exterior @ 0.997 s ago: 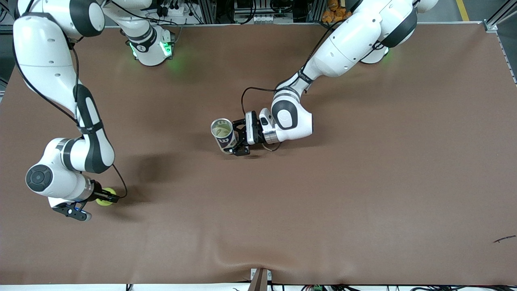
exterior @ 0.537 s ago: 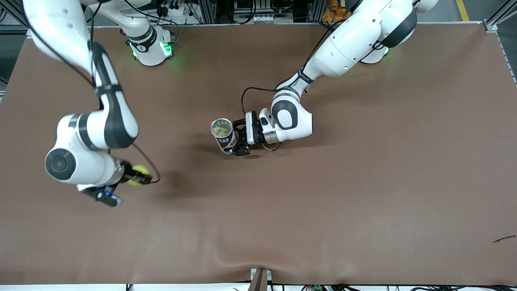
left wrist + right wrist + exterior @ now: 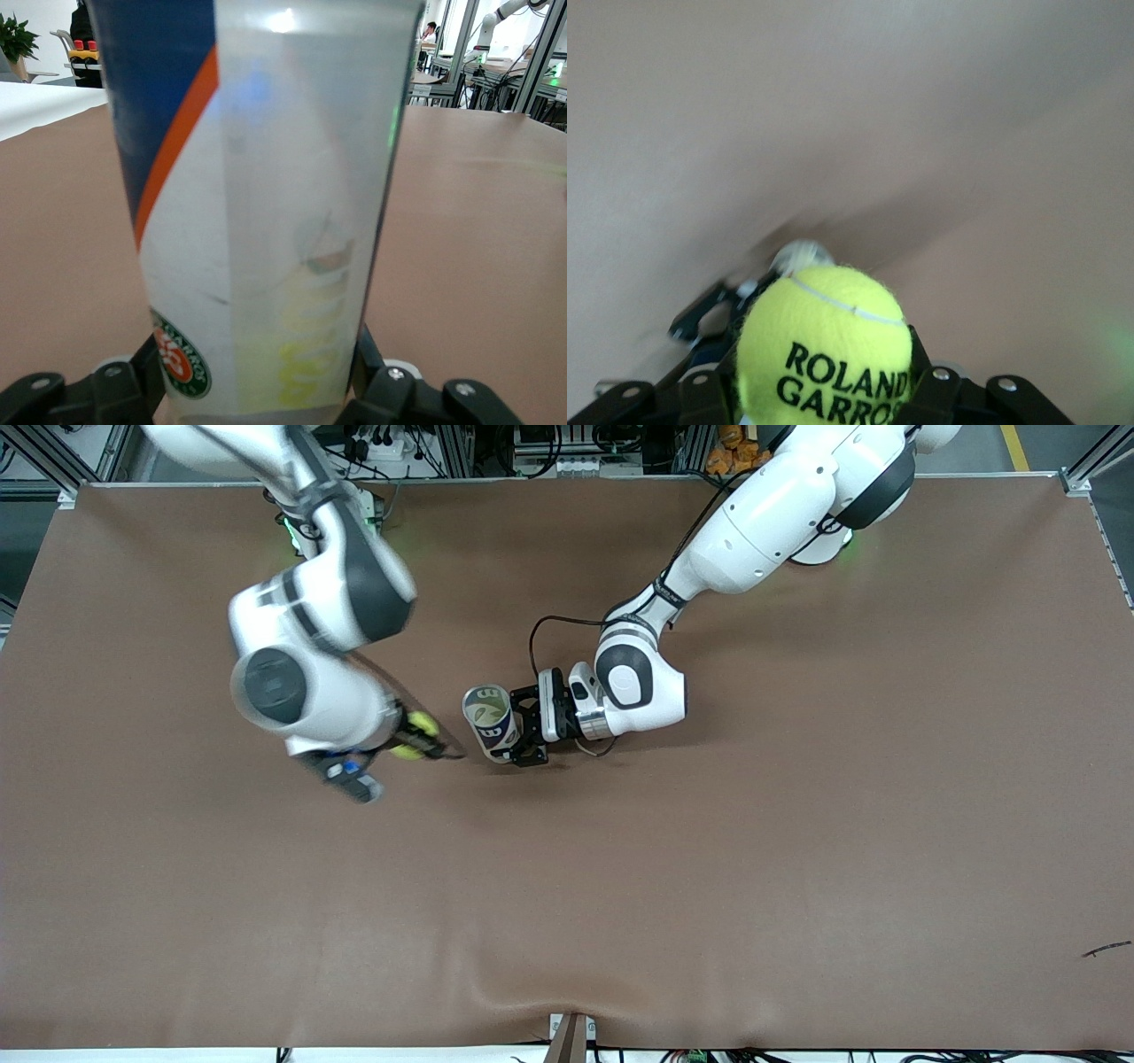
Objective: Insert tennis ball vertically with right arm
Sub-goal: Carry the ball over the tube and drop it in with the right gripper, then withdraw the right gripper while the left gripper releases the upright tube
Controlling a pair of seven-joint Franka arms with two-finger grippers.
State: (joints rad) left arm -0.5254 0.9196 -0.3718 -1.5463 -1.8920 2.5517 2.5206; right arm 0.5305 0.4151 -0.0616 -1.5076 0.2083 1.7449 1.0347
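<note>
My right gripper (image 3: 416,737) is shut on a yellow-green tennis ball (image 3: 411,736) and holds it in the air over the brown table, close beside the can. In the right wrist view the ball (image 3: 824,350) reads "ROLAND GARROS" and fills the space between the fingers (image 3: 921,376). My left gripper (image 3: 516,731) is shut on an upright tennis ball can (image 3: 490,721) with its open mouth facing up, standing at the table's middle. In the left wrist view the can (image 3: 266,204) is clear with a blue, orange and white label.
The brown table (image 3: 709,868) spreads wide all round. A small dark mark (image 3: 1106,949) lies near the table's edge nearest the front camera, at the left arm's end. Both arm bases stand along the table's farthest edge.
My right arm has swung the ball up from the table's right-arm end toward the middle, and is still moving near the can. The left arm and can have not moved.
</note>
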